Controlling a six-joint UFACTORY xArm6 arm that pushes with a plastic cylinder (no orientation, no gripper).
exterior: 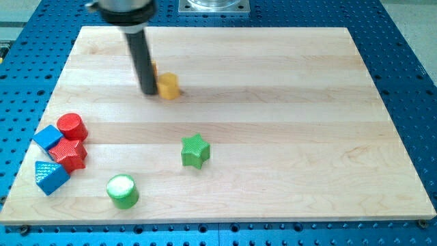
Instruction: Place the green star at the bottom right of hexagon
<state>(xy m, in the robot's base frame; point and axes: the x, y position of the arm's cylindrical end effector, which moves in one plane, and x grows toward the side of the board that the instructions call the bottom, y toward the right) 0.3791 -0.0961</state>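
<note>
The green star (195,150) lies on the wooden board (287,102), below the middle. The yellow hexagon (168,86) sits toward the view's top left, up and left of the star. My tip (149,91) rests just left of the yellow hexagon, close to or touching it. A sliver of an orange block (154,69) shows behind the rod, mostly hidden.
At the view's left edge sit a red cylinder (72,126), a blue cube (48,137), a red star-like block (69,154) and a blue block (50,177). A green cylinder (123,190) stands near the bottom left. A metal mount (214,6) is at the top.
</note>
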